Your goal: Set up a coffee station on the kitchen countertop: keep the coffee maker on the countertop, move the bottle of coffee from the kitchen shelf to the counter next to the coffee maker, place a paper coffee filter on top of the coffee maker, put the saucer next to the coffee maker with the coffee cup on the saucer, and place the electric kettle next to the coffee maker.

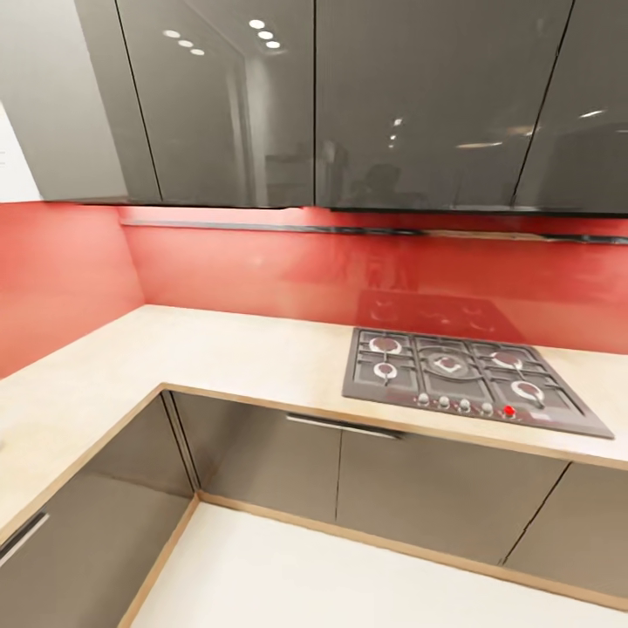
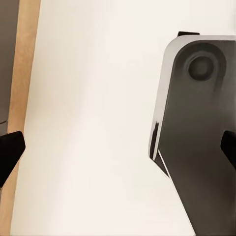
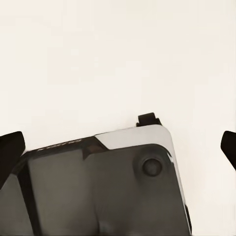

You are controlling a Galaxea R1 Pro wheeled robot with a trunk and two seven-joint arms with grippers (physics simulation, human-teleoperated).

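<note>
Gas hob [image 1: 467, 379] set in a beige L-shaped countertop [image 1: 218, 353], red backsplash [image 1: 262, 270], glossy grey cabinets [image 1: 349, 96]

hob [image 1: 467, 377] fully in view, cabinets [image 1: 349, 96] cropped above

L-shaped surface [image 1: 218, 349] wrapping the corner, 1 run along the far wall, 1 down the left side. Stove [image 1: 462, 377] set into the far run, toward the right, its knobs [image 1: 462, 404] along its near edge. Wall cabinets [image 1: 349, 96] overhead above the far run. Base cabinets [image 1: 288, 458] under the surface. Floor [image 1: 349, 584] nearest, in front of the base cabinets.
</note>
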